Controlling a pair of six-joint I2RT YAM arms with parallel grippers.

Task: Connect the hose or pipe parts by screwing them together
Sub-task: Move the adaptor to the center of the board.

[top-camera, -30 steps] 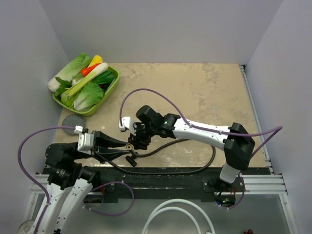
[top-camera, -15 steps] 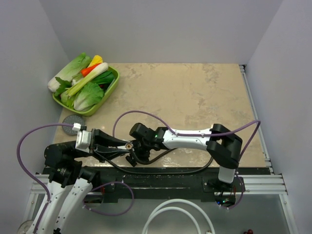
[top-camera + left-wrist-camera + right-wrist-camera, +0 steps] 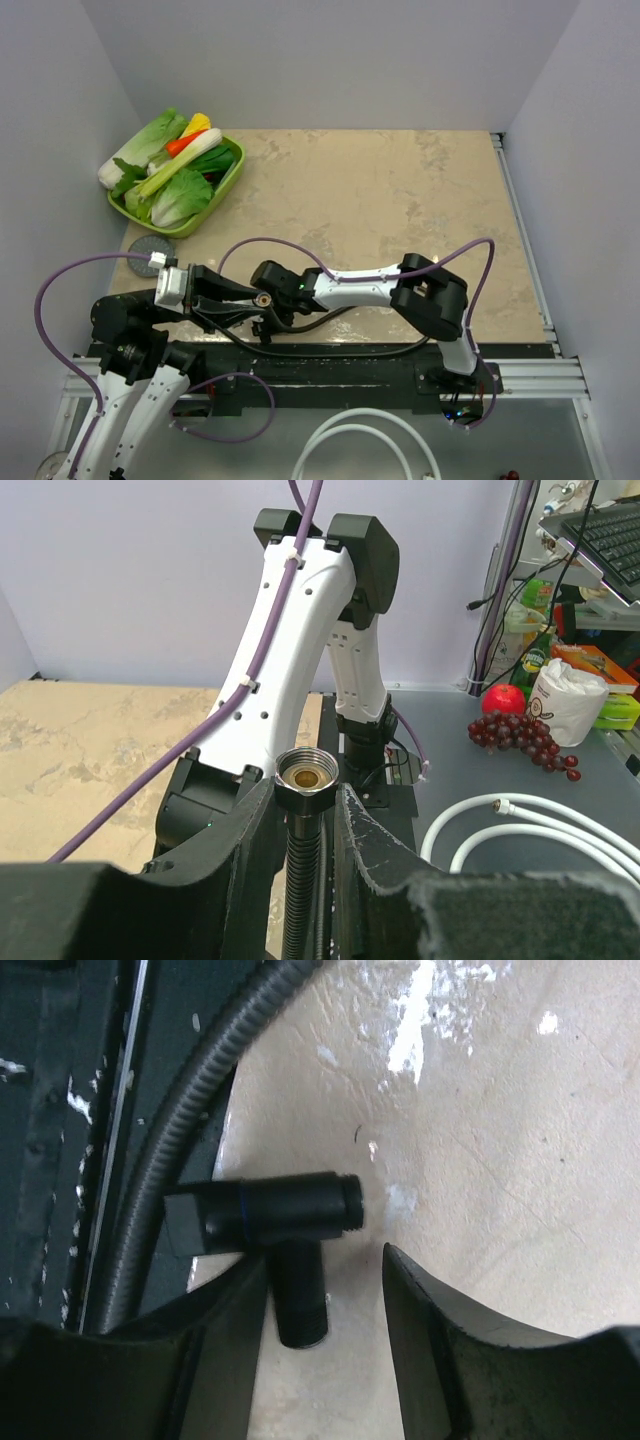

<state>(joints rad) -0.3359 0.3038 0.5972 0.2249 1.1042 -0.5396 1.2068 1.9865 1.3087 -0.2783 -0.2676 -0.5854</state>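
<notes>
T-fitting (image 3: 270, 1218) lies at the near edge of the beige marbled desk (image 3: 400, 190), pale walls (image 3: 330, 60) around. Right hand (image 3: 325, 1265) is apart, straddling its stem. Left hand (image 3: 305, 798) is clamped on the hose (image 3: 298, 880) below its nut (image 3: 305, 772).

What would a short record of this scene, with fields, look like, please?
left gripper: shut on the hose just below its end nut
right gripper: open, fingers on either side of the stem of the T fitting
T fitting: lying on the table, beside the hose
shower disc: on the table's left side, untouched
connection: end nut and T fitting not yet joined
</notes>
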